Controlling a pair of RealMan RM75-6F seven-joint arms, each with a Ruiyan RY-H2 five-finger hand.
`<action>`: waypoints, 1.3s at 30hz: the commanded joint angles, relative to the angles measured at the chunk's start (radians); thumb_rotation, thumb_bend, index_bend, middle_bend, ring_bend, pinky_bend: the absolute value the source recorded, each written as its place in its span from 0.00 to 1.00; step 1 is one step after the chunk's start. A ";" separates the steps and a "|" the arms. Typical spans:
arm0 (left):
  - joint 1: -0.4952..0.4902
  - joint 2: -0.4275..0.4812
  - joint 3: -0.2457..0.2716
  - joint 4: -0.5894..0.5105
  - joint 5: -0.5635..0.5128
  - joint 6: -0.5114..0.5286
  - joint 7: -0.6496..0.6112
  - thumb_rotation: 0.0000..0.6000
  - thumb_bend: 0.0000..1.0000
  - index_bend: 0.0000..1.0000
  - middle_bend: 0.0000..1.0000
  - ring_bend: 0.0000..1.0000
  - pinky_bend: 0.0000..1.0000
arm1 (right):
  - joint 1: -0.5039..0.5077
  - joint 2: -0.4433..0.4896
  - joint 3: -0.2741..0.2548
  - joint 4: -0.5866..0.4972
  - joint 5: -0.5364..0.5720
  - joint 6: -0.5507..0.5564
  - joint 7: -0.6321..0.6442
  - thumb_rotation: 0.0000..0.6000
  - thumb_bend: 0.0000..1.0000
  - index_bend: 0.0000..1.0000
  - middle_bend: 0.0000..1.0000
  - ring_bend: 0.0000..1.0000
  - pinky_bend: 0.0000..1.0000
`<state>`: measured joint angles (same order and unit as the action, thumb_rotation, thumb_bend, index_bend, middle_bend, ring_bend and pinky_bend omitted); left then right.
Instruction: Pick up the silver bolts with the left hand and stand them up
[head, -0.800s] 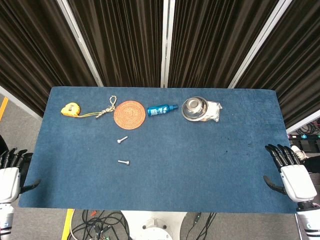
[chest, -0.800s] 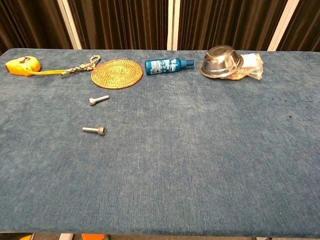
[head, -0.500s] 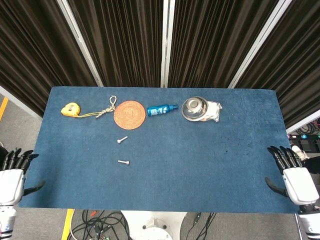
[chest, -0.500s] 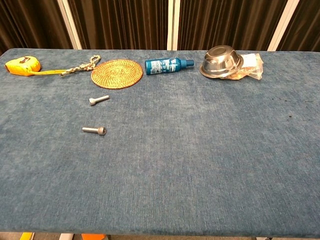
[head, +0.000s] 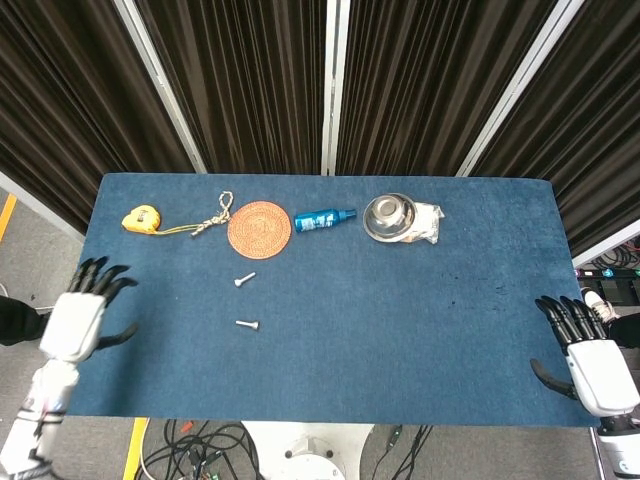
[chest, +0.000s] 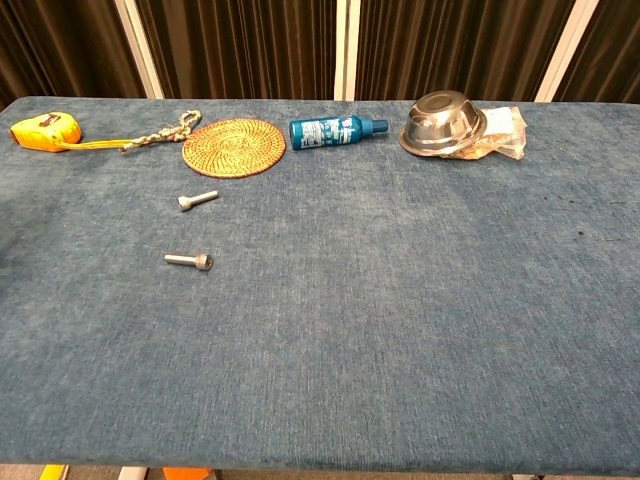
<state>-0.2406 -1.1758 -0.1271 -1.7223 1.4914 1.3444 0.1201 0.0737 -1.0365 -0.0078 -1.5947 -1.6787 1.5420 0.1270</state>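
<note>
Nothing of the task is done yet, judging by how things lie. The blue table (head: 400, 330) carries everything, and both silver bolts are flat on its cloth. The left hand (head: 78, 322) hangs over the table's left edge, fingers spread, holding nothing, well apart from the bolts. The right hand (head: 592, 360) sits off the right edge, fingers also apart and empty. Along the far side lie a woven mat (head: 259, 229), a steel bowl (head: 389, 216) on a clear bag, a blue bottle (head: 322, 219), a yellow tape measure (head: 141, 218) and a knotted cord (head: 214, 219). The near bolt (chest: 189, 261) and the far bolt (chest: 197, 199) lie near each other, below the mat. Both remain to be picked up and stood on end.
</note>
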 joint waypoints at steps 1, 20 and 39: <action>-0.168 -0.042 -0.097 -0.027 -0.117 -0.200 0.061 1.00 0.20 0.32 0.20 0.05 0.03 | -0.002 0.003 -0.001 -0.005 -0.002 0.003 -0.005 1.00 0.20 0.00 0.10 0.00 0.05; -0.592 -0.483 -0.170 0.271 -0.748 -0.412 0.495 0.86 0.28 0.39 0.23 0.08 0.05 | -0.007 0.023 0.007 -0.026 0.039 -0.013 -0.029 1.00 0.20 0.00 0.10 0.00 0.05; -0.662 -0.584 -0.120 0.436 -0.908 -0.356 0.609 0.68 0.31 0.44 0.22 0.08 0.05 | -0.018 0.026 0.007 -0.020 0.044 -0.005 -0.020 1.00 0.21 0.00 0.11 0.00 0.05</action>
<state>-0.9034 -1.7573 -0.2495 -1.2918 0.5806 0.9875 0.7316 0.0557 -1.0105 -0.0009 -1.6146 -1.6347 1.5374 0.1069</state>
